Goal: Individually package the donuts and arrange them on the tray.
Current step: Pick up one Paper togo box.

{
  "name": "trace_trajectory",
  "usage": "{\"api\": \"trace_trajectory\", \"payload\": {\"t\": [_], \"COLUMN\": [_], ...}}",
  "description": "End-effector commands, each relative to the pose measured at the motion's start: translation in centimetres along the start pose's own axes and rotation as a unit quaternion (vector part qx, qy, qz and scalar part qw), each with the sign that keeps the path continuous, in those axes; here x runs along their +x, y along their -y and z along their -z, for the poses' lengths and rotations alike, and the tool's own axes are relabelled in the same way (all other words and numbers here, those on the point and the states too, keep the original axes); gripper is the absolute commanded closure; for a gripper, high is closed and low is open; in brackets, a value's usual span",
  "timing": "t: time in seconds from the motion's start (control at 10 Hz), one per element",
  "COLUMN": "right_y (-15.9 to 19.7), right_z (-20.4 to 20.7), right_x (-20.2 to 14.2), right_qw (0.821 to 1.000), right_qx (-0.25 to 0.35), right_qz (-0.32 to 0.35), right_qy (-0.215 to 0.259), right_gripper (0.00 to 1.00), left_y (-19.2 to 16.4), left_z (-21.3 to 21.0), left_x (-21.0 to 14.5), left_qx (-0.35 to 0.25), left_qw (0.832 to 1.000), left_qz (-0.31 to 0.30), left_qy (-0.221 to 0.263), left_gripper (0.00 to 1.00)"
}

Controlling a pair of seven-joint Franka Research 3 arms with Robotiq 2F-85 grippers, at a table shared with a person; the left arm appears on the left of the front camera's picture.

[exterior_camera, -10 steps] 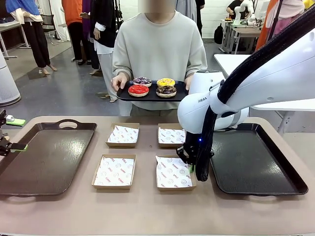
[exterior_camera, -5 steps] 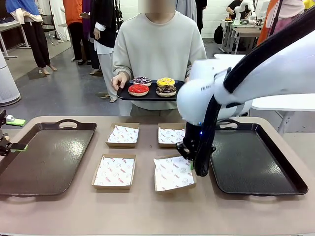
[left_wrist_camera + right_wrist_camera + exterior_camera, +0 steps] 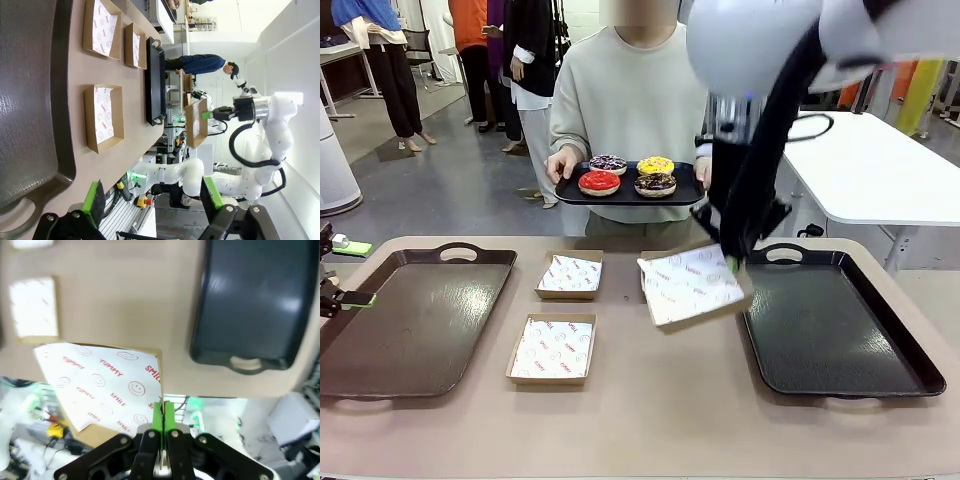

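Note:
A person at the far side holds a small black tray (image 3: 628,198) carrying the donuts: red (image 3: 599,182), yellow (image 3: 655,165), dark chocolate (image 3: 655,184) and sprinkled (image 3: 609,162). My right gripper (image 3: 732,262) is shut on the edge of a paper-lined cardboard box (image 3: 688,286), holding it tilted in the air above the table's middle. In the right wrist view the gripper (image 3: 162,411) pinches that box (image 3: 100,385) partway along its side wall. My left gripper (image 3: 152,195) stands open with nothing between its fingers, at the table's left edge (image 3: 355,272). The left wrist view shows the lifted box (image 3: 196,122) far off.
A large dark tray (image 3: 410,320) lies at the left and another (image 3: 830,330) at the right, just beside the lifted box. Three lined boxes (image 3: 569,274) (image 3: 551,348) rest on the table between them. Other people stand far behind.
The right gripper has lifted the near-right box off the table, carrying it up and toward the far side. The left arm has stayed still.

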State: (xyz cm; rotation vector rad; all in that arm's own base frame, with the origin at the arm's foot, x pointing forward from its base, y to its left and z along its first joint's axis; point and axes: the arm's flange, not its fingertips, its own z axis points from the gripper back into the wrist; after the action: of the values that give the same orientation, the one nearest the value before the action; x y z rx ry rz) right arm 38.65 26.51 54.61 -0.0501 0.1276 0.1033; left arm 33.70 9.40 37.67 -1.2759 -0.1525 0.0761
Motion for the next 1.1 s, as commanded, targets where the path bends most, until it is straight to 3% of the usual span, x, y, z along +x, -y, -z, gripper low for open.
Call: {"api": "trace_trajectory", "payload": {"t": [0.0,0.3,0.6,1.0], "right_y": [-0.2,1.0,4.0,5.4], "right_z": [-2.5,-4.9,-3.4,-1.7], "right_x": [5.1,11.3,17.1,19.4], "right_qw": [1.0,0.999,0.995,0.993], "right_qx": [0.003,0.012,0.035,0.05], "right_qz": [-0.004,0.021,0.077,0.091], "right_qy": [0.009,0.04,0.062,0.057], "right_gripper": [1.0,1.0,1.0,1.0], "left_y": [0.2,0.2,0.2,0.2], "left_z": [0.0,0.0,0.0,0.0], "left_x": [0.0,0.0,0.0,0.0], "left_qx": [-0.008,-0.008,-0.008,-0.008], "left_qw": [1.0,1.0,1.0,1.0], "left_qz": [0.002,0.002,0.002,0.002], "left_qy": [0.004,0.004,0.004,0.004], "left_gripper": [0.0,0.0,0.0,0.0]}}
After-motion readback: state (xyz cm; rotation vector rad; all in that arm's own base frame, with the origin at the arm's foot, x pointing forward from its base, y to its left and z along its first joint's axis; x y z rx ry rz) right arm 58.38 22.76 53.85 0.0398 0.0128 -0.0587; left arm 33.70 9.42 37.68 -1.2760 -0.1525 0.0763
